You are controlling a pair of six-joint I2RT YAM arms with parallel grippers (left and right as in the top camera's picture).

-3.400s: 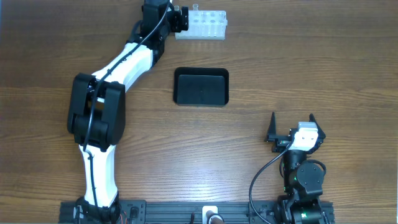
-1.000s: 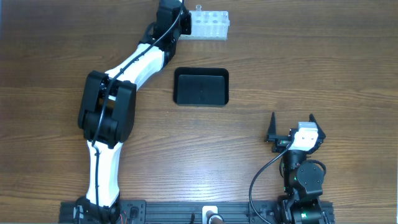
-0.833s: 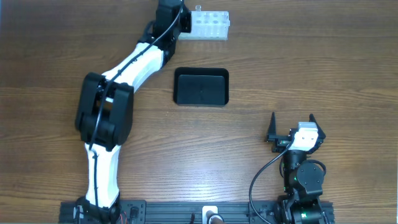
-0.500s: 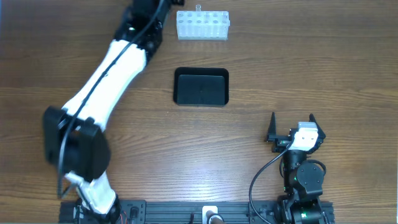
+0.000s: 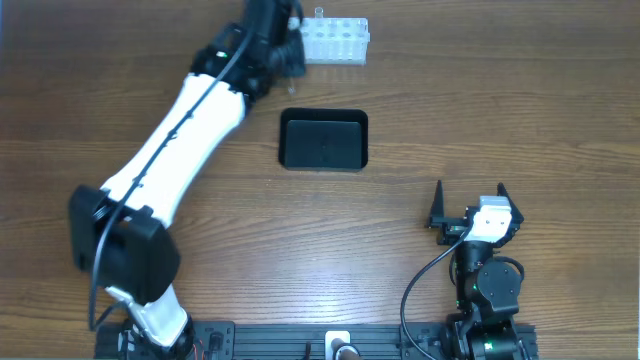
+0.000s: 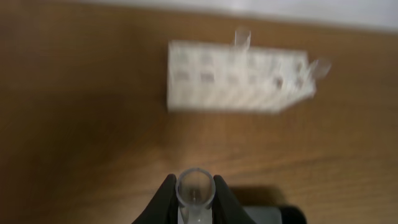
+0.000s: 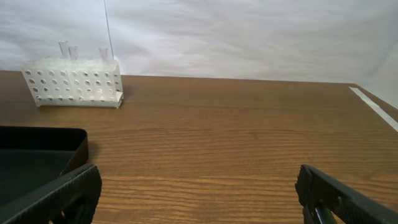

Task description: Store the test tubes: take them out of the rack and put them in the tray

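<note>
The left gripper (image 6: 196,191) is clamped on 1 test tube (image 6: 196,185), a finger pressed to each side of the glass. It holds the tube above the table (image 6: 74,137), just beside the white rack (image 6: 236,78). At least 2 other tubes (image 6: 241,38) stand in the rack. The black tray (image 5: 323,139) lies near the rack, on the side toward the arms' bases. The right gripper (image 5: 470,203) rests well apart from both, fingers spread wide. The step in hand looks like the carry. The next move calls for bringing the tube over the tray, lowering it and releasing it gently so it settles flat.
</note>
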